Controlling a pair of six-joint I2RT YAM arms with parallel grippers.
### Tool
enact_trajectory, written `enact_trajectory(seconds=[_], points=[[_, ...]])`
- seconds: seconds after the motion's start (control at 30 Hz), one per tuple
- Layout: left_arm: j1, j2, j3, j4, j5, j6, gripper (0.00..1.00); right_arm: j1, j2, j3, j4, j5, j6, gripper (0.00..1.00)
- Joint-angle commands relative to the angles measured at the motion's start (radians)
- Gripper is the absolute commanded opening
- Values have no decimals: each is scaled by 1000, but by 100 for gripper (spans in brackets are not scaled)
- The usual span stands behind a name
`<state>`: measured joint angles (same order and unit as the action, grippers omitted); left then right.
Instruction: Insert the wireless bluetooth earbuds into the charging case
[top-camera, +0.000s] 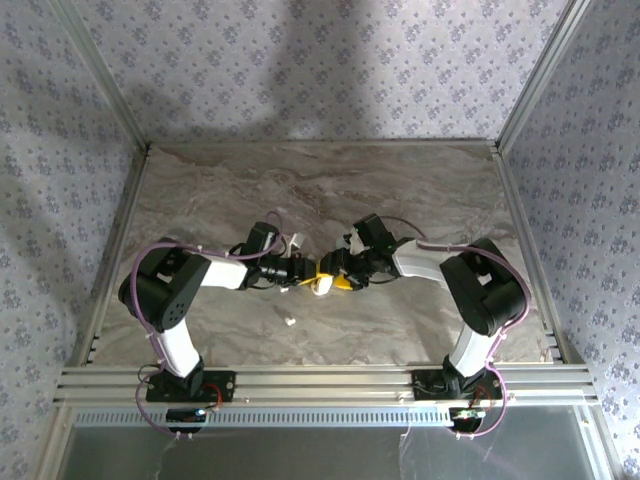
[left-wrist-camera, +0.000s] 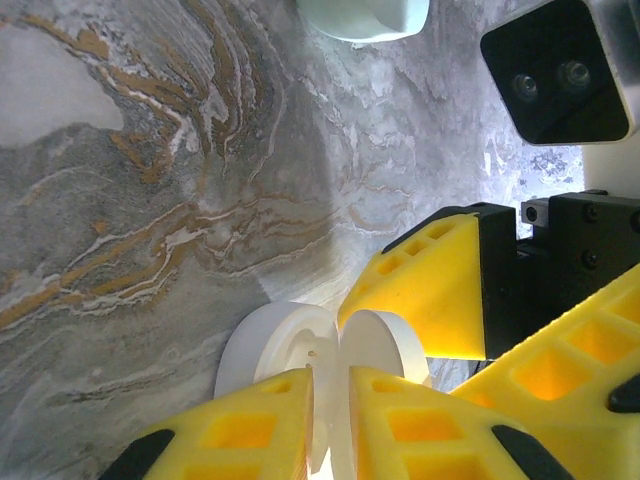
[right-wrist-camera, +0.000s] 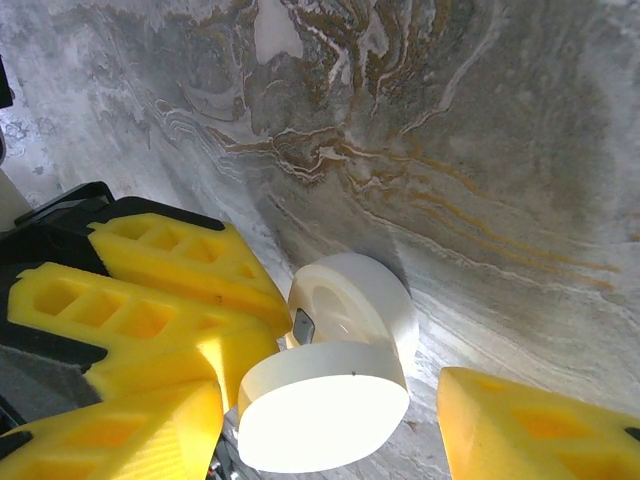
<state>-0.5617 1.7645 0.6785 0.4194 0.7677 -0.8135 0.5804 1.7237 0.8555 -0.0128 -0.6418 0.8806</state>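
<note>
- Yellow, hollow-ribbed plastic fingers of the left gripper (left-wrist-camera: 330, 390) are pinched close together on the thin edge of the smooth white oval plastic charging case (left-wrist-camera: 275, 345), which stands open like a clamshell.
- Seen from the right wrist, the case has two rounded halves. The nearer is a plain, glossy disc. The farther shows a recessed inner face with a small dark slot, and whether anything sits in it cannot be told.
- The right gripper (right-wrist-camera: 330, 395) stands wide, its matching yellow lattice fingers on either side of the case's nearer half, with a clear gap at one finger.
- One tiny white plastic earbud (top-camera: 290, 321) lies loose on the tabletop, apart from the case, towards the arm bases.
- The grey marble-patterned tabletop (right-wrist-camera: 450, 150) is matte, with swirling tan and white veins around the case.
- A pale mint rounded smooth object (left-wrist-camera: 365, 15) lies beyond the case, well apart from it and cut off by the frame edge.
</note>
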Motion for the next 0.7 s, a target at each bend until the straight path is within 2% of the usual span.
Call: enact_trajectory(seconds=[0.0, 0.27, 0.5, 0.67], points=[[-66, 18, 27, 24, 156, 1, 19, 4, -34, 33, 111, 53, -13, 64], [-65, 21, 28, 21, 153, -4, 19, 3, -88, -23, 155, 51, -17, 67], [-62, 10, 25, 21, 152, -2, 19, 2, -137, -30, 96, 76, -45, 70], [-45, -26, 7, 29, 140, 1, 20, 17, -179, -25, 0, 145, -84, 70]])
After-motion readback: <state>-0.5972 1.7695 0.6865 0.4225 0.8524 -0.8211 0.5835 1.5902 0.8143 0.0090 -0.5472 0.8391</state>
